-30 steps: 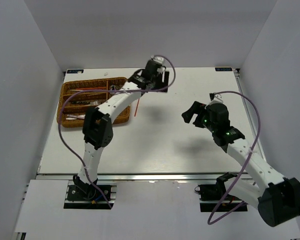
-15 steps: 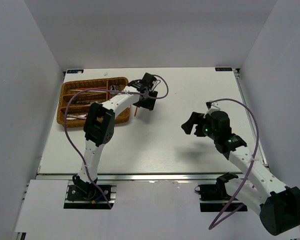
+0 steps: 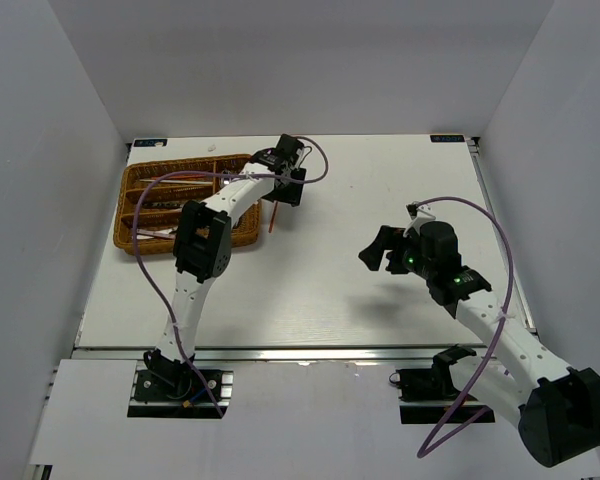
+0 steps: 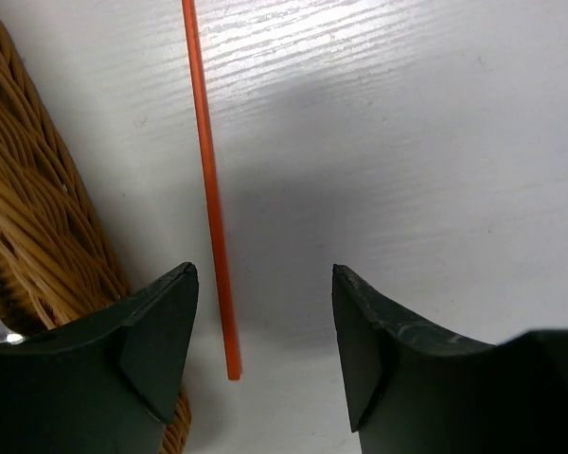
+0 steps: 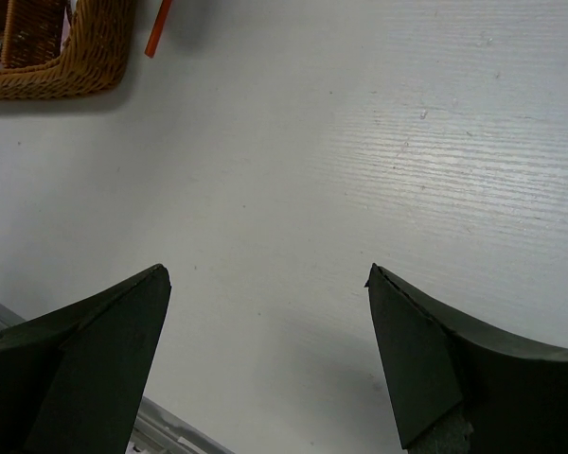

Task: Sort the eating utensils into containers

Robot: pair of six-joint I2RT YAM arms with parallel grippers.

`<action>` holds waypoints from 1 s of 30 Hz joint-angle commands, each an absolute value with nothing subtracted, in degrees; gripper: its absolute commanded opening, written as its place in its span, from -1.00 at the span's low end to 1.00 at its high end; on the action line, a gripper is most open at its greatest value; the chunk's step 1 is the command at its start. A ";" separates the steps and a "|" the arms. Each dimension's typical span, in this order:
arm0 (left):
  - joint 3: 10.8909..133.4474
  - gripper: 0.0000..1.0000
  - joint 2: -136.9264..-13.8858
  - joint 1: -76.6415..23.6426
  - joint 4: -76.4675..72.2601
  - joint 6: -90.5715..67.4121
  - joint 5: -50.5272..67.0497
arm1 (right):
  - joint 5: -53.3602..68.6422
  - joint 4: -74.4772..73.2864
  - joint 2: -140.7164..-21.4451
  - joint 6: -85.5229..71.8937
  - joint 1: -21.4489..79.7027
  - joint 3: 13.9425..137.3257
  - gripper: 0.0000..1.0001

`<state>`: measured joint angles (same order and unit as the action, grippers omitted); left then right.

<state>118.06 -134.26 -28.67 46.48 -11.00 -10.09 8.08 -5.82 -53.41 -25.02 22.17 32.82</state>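
One red-orange chopstick [image 4: 208, 189] lies on the white table just right of the brown wicker tray [image 4: 28, 227]. My left gripper [image 4: 263, 272] is open and low over the chopstick's near end, which sits between the fingers close to the left fingertip [image 4: 166, 322]. In the top view the left gripper [image 3: 287, 188] is at the tray's right edge [image 3: 248, 200], with the chopstick [image 3: 273, 217] below it. Several utensils [image 3: 170, 203] lie in the tray's compartments. My right gripper [image 3: 375, 250] is open and empty above bare table; in its own view [image 5: 265, 274] nothing is between its fingers.
The right wrist view shows the tray's corner [image 5: 66, 66] and the chopstick's tip [image 5: 156, 36] at the top left. White walls enclose the table on three sides. The table's near edge rail [image 3: 300, 352] runs in front of the arm bases.
My left gripper has come from the back of the table toward the tray's right edge and down over the chopstick. My right gripper has drawn slightly nearer.
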 commanded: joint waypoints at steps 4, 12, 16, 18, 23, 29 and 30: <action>121.56 0.33 -136.49 -28.13 48.17 -11.42 -10.20 | 9.32 -2.64 -53.88 -23.91 21.97 31.99 0.79; 118.13 0.26 -136.93 -27.16 48.60 -13.62 -11.70 | 10.19 -1.76 -54.58 -24.08 21.97 31.64 0.79; 115.41 0.25 -136.23 -26.98 48.08 -14.50 -9.85 | 10.46 -1.41 -54.23 -24.35 21.97 31.38 0.79; 114.00 0.16 -135.53 -26.98 47.38 -15.12 -7.92 | 10.55 -1.32 -54.05 -24.43 21.97 31.11 0.79; 105.76 -0.10 -132.90 -27.25 43.87 -18.36 -4.14 | 11.25 -1.14 -53.44 -24.70 21.97 31.11 0.79; 97.48 -0.37 -131.05 -29.52 40.70 -20.56 1.91 | 12.66 -0.62 -53.09 -25.49 21.97 30.67 0.79; 95.90 -0.41 -130.96 -29.88 40.52 -20.57 2.02 | 12.66 -0.62 -53.00 -25.58 21.97 30.50 0.79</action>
